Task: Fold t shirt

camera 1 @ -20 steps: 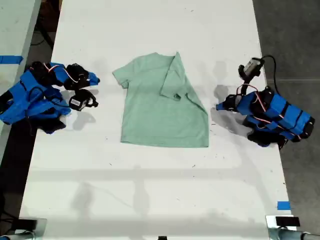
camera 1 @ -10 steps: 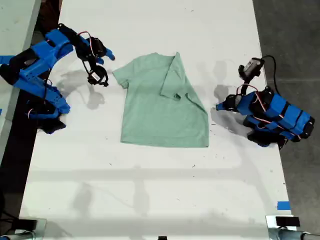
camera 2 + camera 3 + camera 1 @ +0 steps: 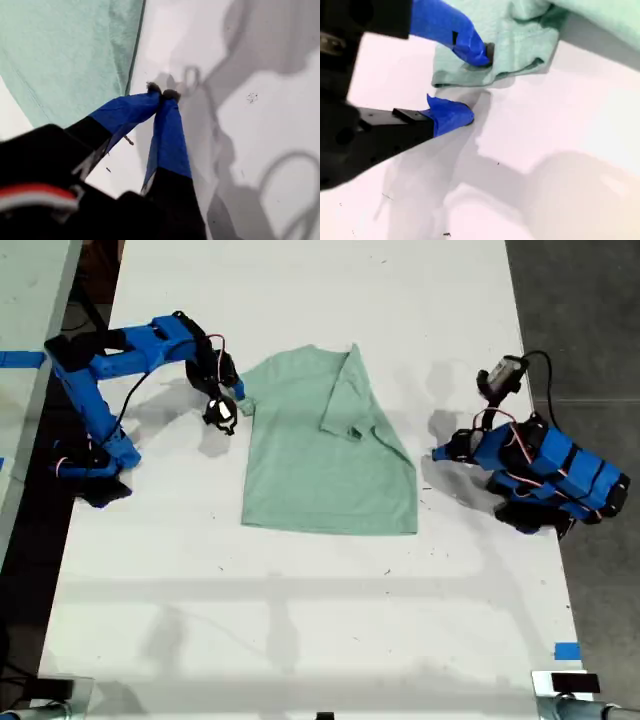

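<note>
The pale mint-green t shirt [image 3: 320, 455] lies flat on the white table [image 3: 300, 620], with one sleeve [image 3: 350, 390] folded in over the body. My second gripper [image 3: 234, 400] is stretched out to the sleeve on the exterior view's left. It is open [image 3: 476, 84], one fingertip [image 3: 482, 52] over the crumpled sleeve [image 3: 520, 30] and the other fingertip [image 3: 457, 115] on the table beside the hem. My first gripper [image 3: 440, 453] rests folded up on the exterior view's right. It is shut [image 3: 160, 93] on nothing, just off the shirt's edge [image 3: 65, 50].
A cable and small grey module [image 3: 500, 375] stick up behind the first arm. Blue tape [image 3: 567, 651] marks the table's near corner on the exterior view's right. A second table [image 3: 25, 300] stands on that view's left, dark floor [image 3: 590, 320] on its right.
The second arm has unfolded from rest and swung across to the shirt's sleeve on the exterior view's left. The first arm and the shirt have not moved.
</note>
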You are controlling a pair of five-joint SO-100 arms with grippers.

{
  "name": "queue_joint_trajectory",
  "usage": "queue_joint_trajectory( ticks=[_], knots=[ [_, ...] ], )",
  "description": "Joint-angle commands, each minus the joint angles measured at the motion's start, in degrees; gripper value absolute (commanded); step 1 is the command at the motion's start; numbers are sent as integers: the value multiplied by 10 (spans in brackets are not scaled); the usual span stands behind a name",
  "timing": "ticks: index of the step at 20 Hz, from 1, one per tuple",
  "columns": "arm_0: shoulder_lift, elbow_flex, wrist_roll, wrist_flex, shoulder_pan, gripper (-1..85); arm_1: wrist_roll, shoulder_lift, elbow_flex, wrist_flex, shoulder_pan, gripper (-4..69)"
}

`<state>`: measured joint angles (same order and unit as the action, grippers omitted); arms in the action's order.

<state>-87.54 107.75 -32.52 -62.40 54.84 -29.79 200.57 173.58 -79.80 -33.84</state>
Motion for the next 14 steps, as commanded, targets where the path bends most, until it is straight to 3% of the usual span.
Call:
queue_joint_trajectory(
  ticks=[1, 3, 8, 9, 11, 14],
  knots=[
    [-17, -28, 9, -3, 18, 87, 4, 5, 18, -8, 4, 11],
    [-4, -27, 7, 0, 26, -4, 4, 5, 18, -8, 4, 11],
    [-17, 4, 51, -2, 24, -4, 3, 5, 18, -8, 4, 11],
    [-55, 3, 53, -5, 20, 9, 3, 5, 18, -8, 4, 11],
    [-125, -25, 54, -26, 12, 156, 2, 5, 18, -7, 4, 11],
    [-141, -90, 27, -44, 9, 159, 1, 5, 18, -7, 4, 11]
  ],
)
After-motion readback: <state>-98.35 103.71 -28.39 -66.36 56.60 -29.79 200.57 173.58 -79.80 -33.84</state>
